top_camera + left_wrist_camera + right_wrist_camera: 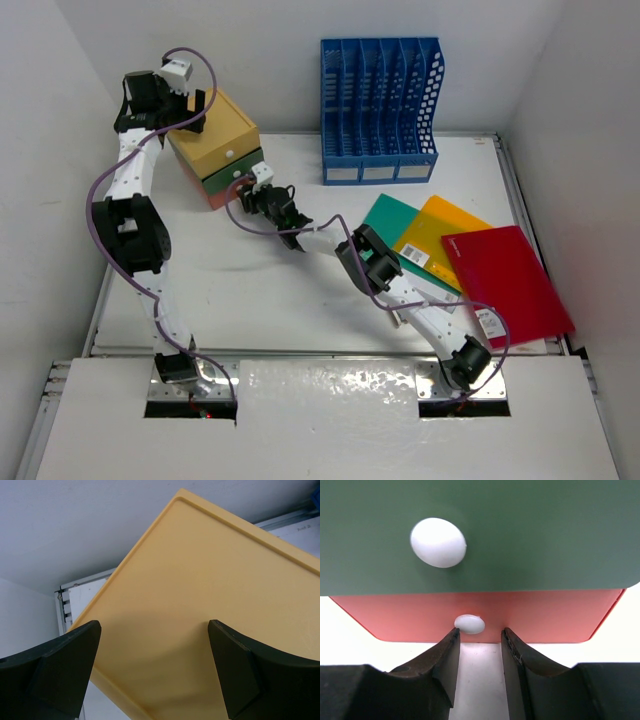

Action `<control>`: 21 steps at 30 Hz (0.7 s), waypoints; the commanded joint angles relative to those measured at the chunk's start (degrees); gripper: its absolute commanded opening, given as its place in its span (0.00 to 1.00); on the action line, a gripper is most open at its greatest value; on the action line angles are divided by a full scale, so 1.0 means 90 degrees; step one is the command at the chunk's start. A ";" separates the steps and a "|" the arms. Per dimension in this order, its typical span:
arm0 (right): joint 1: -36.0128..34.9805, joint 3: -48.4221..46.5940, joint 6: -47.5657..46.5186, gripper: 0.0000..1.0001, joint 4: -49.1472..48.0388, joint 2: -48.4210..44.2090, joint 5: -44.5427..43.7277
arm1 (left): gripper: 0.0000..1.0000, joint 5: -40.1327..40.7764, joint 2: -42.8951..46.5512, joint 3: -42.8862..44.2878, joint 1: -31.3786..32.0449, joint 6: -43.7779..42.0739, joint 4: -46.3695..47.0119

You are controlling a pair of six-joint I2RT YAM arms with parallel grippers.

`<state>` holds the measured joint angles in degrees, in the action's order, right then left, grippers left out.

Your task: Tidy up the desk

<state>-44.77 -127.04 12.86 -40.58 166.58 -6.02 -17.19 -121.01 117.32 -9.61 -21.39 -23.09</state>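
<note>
Desk [250, 300] rail lies partly hidden beneath red folder [510, 280].

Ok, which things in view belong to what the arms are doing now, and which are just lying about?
In hand: drawer box; its bottom orange drawer's white knob, just ahead of the right hand; left hand, open over the box's yellow top; the desk.
Lying about: blue file rack; green folder, orange folder, red folder, overlapping, untouched.

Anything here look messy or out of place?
Yes. A green folder, orange folder and red folder lie fanned and overlapping on the desk's right side, not in the blue file rack behind them. The drawer box sits skewed to the walls.
</note>
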 commanded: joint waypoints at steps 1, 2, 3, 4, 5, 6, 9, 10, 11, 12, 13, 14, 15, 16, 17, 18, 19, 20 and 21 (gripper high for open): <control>-0.0015 -0.0240 -0.0257 0.37 -0.0423 -0.0286 -0.0083 | 0.88 -0.0121 -0.0216 -0.0066 0.0003 -0.0124 -0.0491; -0.0025 -0.0240 -0.0277 0.37 -0.0423 -0.0296 -0.0083 | 0.88 -0.0121 -0.0216 -0.0066 -0.0007 -0.0124 -0.0491; -0.0015 -0.0259 -0.0287 0.38 -0.0413 -0.0296 -0.0093 | 0.88 -0.0121 -0.0226 -0.0066 -0.0007 -0.0124 -0.0501; -0.0015 -0.0269 -0.0287 0.38 -0.0423 -0.0296 -0.0083 | 0.88 -0.0121 -0.0226 -0.0076 -0.0007 -0.0124 -0.0501; -0.0015 -0.0269 -0.0316 0.38 -0.0423 -0.0296 -0.0064 | 0.88 -0.0141 -0.0226 -0.0076 -0.0007 -0.0124 -0.0501; -0.0015 -0.0269 -0.0335 0.37 -0.0433 -0.0287 -0.0034 | 0.88 -0.0141 -0.0236 -0.0067 -0.0007 -0.0124 -0.0510; -0.0044 -0.0259 -0.0423 0.37 -0.0462 -0.0306 0.0024 | 0.88 -0.0150 -0.0246 -0.0067 -0.0007 -0.0114 -0.0501; -0.0064 -0.0269 -0.0452 0.38 -0.0462 -0.0316 0.0044 | 0.88 -0.0150 -0.0246 -0.0066 -0.0007 -0.0114 -0.0510; -0.0074 -0.0269 -0.0511 0.38 -0.0462 -0.0325 0.0054 | 0.88 -0.0150 -0.0255 -0.0066 -0.0007 -0.0124 -0.0510; -0.0093 -0.0230 -0.0550 0.38 -0.0462 -0.0393 0.0063 | 0.87 -0.0150 -0.0256 -0.0076 -0.0007 -0.0133 -0.0510; -0.0103 -0.0210 -0.0599 0.38 -0.0481 -0.0413 0.0064 | 0.88 -0.0150 -0.0265 -0.0076 0.0003 -0.0124 -0.0510; -0.0103 -0.0210 -0.0657 0.38 -0.0530 -0.0433 0.0054 | 0.88 -0.0160 -0.0265 -0.0057 -0.0007 -0.0124 -0.0510; -0.0103 -0.0210 -0.0677 0.38 -0.0540 -0.0443 0.0044 | 0.88 -0.0160 -0.0265 -0.0057 -0.0007 -0.0124 -0.0510; -0.0094 -0.0210 -0.0687 0.38 -0.0550 -0.0452 0.0034 | 0.88 -0.0180 -0.0275 -0.0047 0.0003 -0.0124 -0.0520; -0.0103 -0.0191 -0.0706 0.38 -0.0569 -0.0462 0.0005 | 0.88 -0.0189 -0.0265 -0.0057 -0.0007 -0.0124 -0.0530; -0.0103 -0.0152 -0.0707 0.38 -0.0579 -0.0482 -0.0005 | 0.88 -0.0199 -0.0256 -0.0057 -0.0007 -0.0124 -0.0530; -0.0103 -0.0132 -0.0716 0.37 -0.0589 -0.0521 0.0015 | 0.88 -0.0199 -0.0265 -0.0057 0.0003 -0.0133 -0.0530; -0.0113 -0.0093 -0.0726 0.38 -0.0618 -0.0540 0.0024 | 0.88 -0.0199 -0.0265 -0.0066 -0.0007 -0.0133 -0.0530; -0.0123 -0.0074 -0.0736 0.38 -0.0618 -0.0560 0.0044 | 0.88 -0.0199 -0.0265 -0.0066 -0.0007 -0.0143 -0.0530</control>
<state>-45.32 -127.04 7.46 -41.80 166.58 -5.93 -17.47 -121.08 117.32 -9.65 -21.43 -23.07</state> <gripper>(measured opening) 0.380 0.876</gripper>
